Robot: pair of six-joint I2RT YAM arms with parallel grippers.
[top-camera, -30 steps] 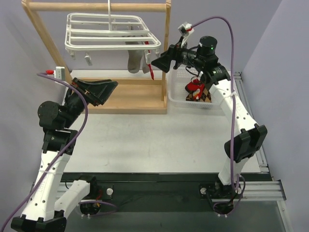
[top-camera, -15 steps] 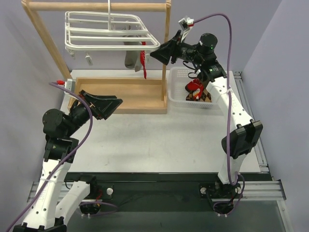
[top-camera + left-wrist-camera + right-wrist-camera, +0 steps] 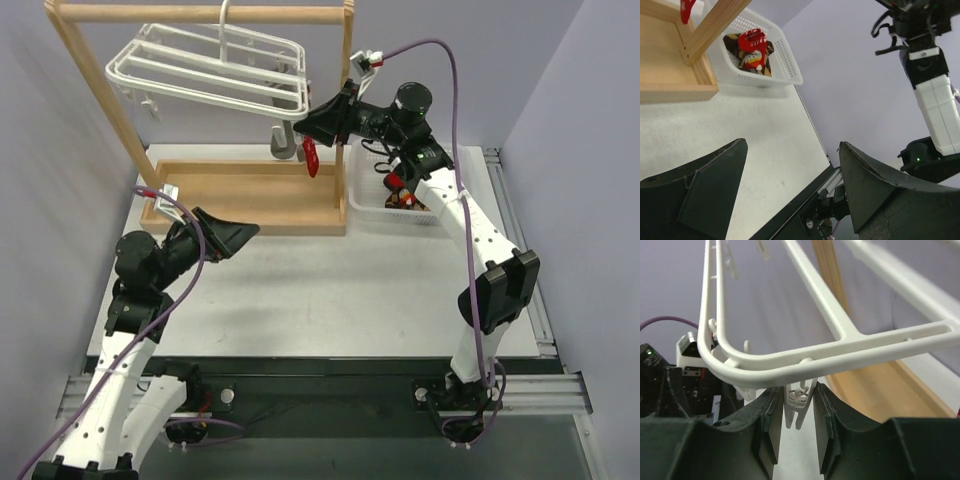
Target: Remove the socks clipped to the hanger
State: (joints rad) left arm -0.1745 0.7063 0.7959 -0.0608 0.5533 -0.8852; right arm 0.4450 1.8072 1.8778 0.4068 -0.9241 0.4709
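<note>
1. The left gripper (image 3: 792, 145) is hovering well above the table (image 3: 330, 290) at the left and is touching nothing. Its two fingers are standing spread wide apart, with nothing lying between them.

2. The right gripper (image 3: 797, 390) is reaching up to the right-hand end of the hanger (image 3: 850, 352), well above the table. Its fingers (image 3: 771, 425) are drawn close together and are pinching a white clip (image 3: 799, 412) that is dangling from the hanger's rim. One pad is sitting against each side of the clip.

3. The hanger is hanging by its hook from the top bar of the wooden rack (image 3: 240, 195) and is tilting rather than sitting level. A grey sock (image 3: 283, 140) and a red sock (image 3: 311, 157) are dangling side by side under its right end, just beside the right gripper. Which clips are holding them cannot be told.

4. The table is presenting a pale, flat surface. It is carrying the rack at the far centre-left and a white basket (image 3: 787, 70) just to the right of the rack's base. The basket is holding loose socks (image 3: 751, 45), one red with white and some brown with a diamond pattern.

5. Plain lilac-grey walls (image 3: 580, 100) are enclosing the table at the back and on both sides.
</note>
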